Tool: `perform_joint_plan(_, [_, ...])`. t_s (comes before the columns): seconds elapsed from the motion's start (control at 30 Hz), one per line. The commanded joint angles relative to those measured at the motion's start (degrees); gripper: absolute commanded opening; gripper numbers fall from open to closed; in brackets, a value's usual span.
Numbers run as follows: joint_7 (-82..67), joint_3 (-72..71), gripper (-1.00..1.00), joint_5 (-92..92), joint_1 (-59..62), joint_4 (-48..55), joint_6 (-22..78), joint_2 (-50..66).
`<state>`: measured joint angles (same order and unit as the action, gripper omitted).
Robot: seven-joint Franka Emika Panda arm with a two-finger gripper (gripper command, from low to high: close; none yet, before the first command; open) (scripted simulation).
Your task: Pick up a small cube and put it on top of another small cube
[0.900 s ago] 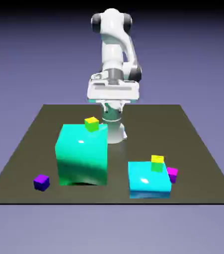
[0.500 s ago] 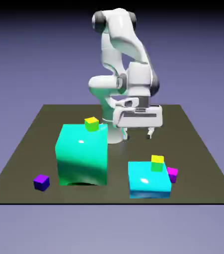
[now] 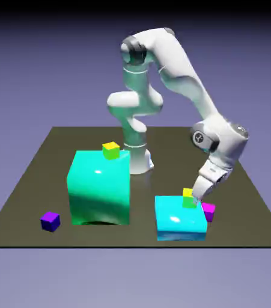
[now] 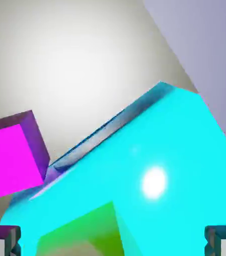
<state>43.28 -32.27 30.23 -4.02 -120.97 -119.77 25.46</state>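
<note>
The small magenta-pink cube [image 3: 208, 210] rests on the table against the right side of the cyan block [image 3: 181, 218]. In the hand view this cube [image 4: 9, 161] fills the left edge. My gripper [image 3: 199, 194] hangs tilted just above and behind it, close to the yellow-and-green cube [image 3: 190, 198] on the cyan block. Its two fingertips [image 4: 4, 241] stand wide apart at the bottom corners of the hand view, so it is open and holds nothing. The other small cube, dark violet-purple [image 3: 50, 221], lies far off at the exterior view's front left.
A tall teal block [image 3: 99, 187] stands left of the middle with a second yellow-and-green cube [image 3: 110, 150] on its top back edge. The cyan block [image 4: 160, 165] and a green cube face [image 4: 84, 235] crowd the hand view. The table's front edge [image 3: 131, 245] runs just before the blocks.
The arm has swung from high over the table's back middle out to the exterior view's right and down to the cyan block. No cube has moved.
</note>
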Motion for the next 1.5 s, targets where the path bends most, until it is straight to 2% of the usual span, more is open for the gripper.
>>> perform_joint_plan(0.0, [-0.04,-1.32,0.00,1.14,-0.04,1.38,2.01,2.08])
perform_joint_plan(0.17, [-0.57,-7.93,0.00,6.43,0.21,7.22,11.15,11.21])
perform_joint_plan(0.3, [2.53,-3.84,0.00,11.76,-0.40,4.51,4.41,16.40])
perform_joint_plan(0.33, [2.53,-3.84,-1.00,11.76,-0.40,4.50,4.41,16.40])
perform_joint_plan(0.53, [-5.18,-8.92,-1.00,1.98,-1.32,10.95,13.33,11.73])
perform_joint_plan(0.8, [-11.31,4.75,-1.00,-17.91,3.82,18.17,18.38,7.81])
perform_joint_plan(1.47, [16.55,46.28,-1.00,-55.27,23.51,16.36,14.06,4.01])
